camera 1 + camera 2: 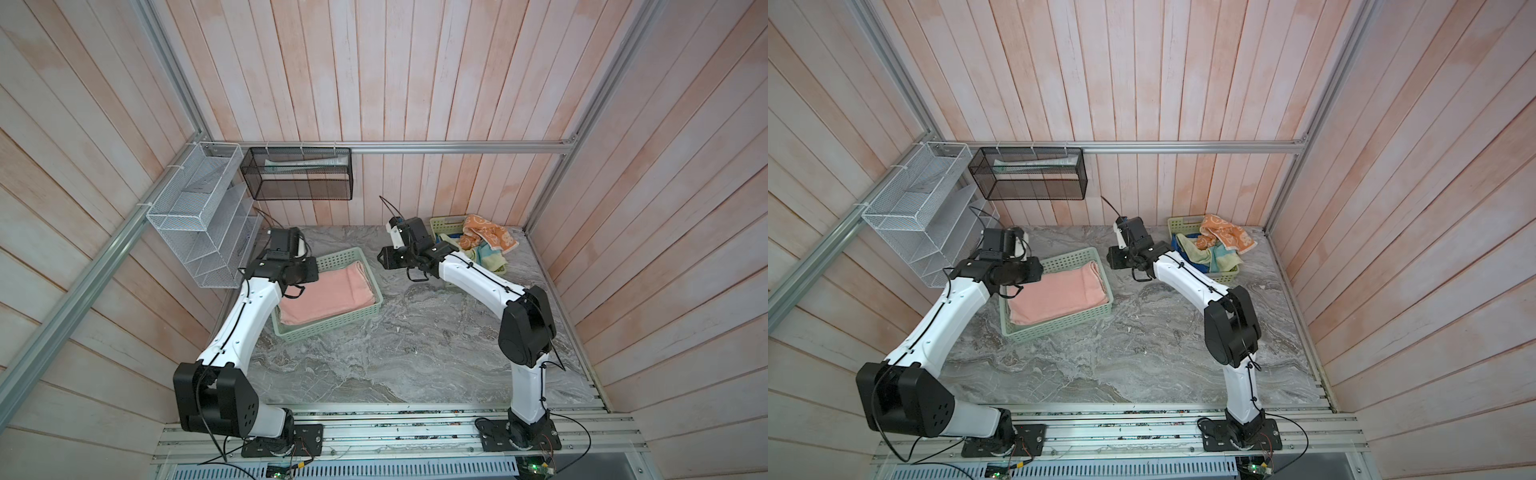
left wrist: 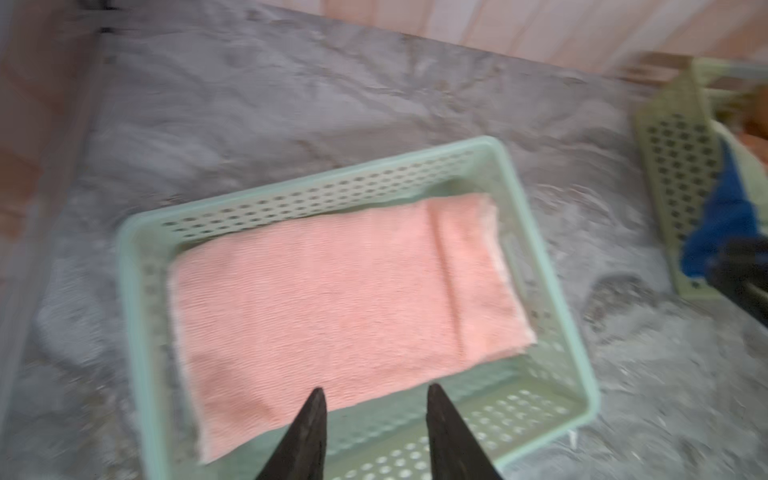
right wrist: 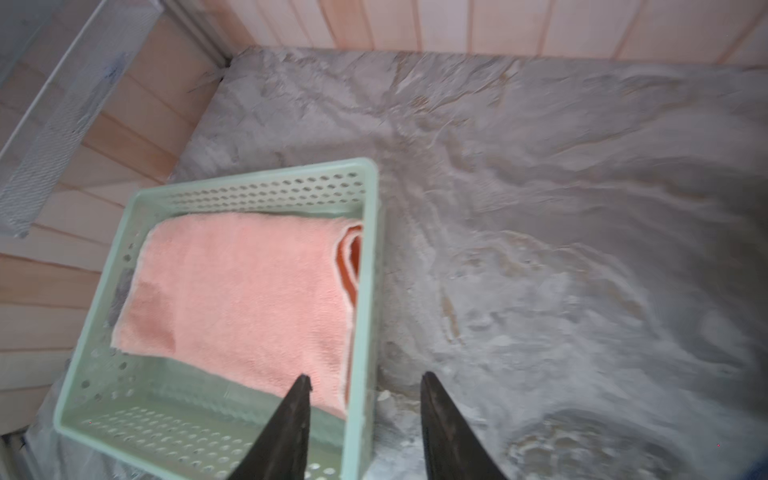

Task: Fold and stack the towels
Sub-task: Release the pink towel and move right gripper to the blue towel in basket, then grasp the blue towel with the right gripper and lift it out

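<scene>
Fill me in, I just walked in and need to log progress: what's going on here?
Two robot arms are folding towels. The pink towel lies folded in the mint basket; the left gripper and right gripper hover near it, open and empty. The orange towel, yellow towel and blue towel lie crumpled in the second basket, rear right, unfolded.
</scene>
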Tool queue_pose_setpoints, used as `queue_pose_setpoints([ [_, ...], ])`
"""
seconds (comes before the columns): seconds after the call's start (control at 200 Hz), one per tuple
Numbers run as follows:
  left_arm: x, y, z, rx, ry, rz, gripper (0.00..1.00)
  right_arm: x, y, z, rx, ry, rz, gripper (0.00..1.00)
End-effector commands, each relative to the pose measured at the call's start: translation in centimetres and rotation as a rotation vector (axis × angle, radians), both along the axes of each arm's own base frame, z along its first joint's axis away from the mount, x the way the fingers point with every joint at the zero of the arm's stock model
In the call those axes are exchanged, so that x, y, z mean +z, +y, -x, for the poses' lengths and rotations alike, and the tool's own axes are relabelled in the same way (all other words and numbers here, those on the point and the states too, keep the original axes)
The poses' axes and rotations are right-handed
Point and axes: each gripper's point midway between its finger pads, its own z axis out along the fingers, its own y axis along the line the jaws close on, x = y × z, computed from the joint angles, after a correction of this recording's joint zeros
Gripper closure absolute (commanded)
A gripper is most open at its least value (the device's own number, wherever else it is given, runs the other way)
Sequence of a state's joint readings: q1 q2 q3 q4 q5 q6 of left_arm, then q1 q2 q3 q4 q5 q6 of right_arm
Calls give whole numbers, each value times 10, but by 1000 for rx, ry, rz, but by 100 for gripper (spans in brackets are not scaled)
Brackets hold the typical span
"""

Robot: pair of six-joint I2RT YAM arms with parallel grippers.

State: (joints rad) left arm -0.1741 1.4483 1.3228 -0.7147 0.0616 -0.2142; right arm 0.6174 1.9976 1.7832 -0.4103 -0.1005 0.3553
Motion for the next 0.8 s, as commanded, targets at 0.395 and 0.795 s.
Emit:
queue_pose_setpoints([
  [0.395,-110,-266,11,-479,179,117,57,-48,-191,-46,-233,232,38,50],
  [0.795,-155,-170,4,-321,250,-41,56,-94,-200,-43,-273,339,177,48],
])
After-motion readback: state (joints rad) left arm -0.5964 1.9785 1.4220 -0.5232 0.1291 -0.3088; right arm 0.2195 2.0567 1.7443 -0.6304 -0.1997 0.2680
